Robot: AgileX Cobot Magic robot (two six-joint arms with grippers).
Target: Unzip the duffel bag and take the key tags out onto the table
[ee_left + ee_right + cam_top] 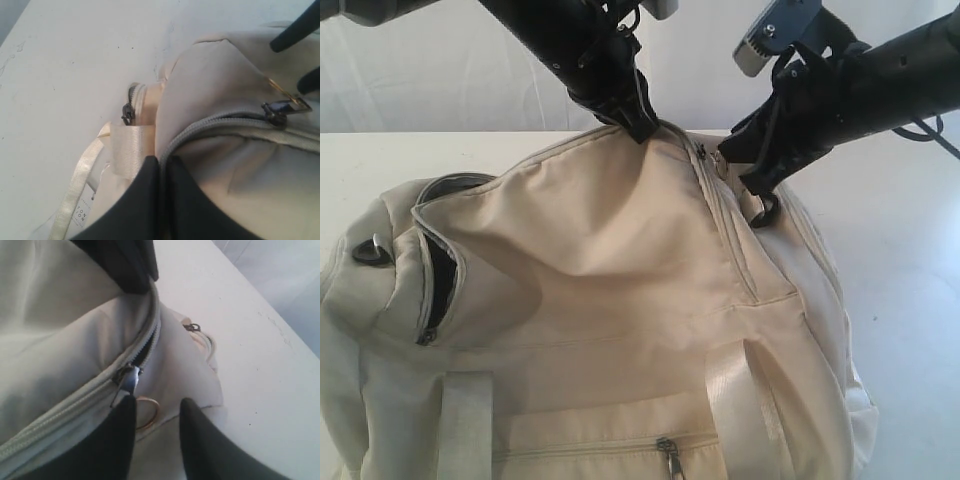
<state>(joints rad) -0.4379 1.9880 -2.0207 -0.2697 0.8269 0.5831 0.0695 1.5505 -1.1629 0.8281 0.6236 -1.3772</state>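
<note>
The beige duffel bag [610, 290] fills the middle of the white table [905, 300]. My left gripper [642, 126] is shut on the bag's fabric beside the grey main zipper, holding a peak of cloth up; its fingers [150, 200] pinch the zipper edge. My right gripper [156, 407] stands open just past the zipper slider [128, 379], one finger [120, 440] touching its pull, with a gold ring [149, 412] between the fingers. In the exterior view the right gripper [760, 185] is next to the slider [719, 163]. The key tags are hidden.
The main zipper [438, 285] at the bag's left end gapes open, showing dark lining. Pale webbing straps [732, 395] and a front pocket zipper pull [668, 456] lie near the front. A black ring [370, 250] sits at the left end. Bare table [65, 75] lies behind the bag.
</note>
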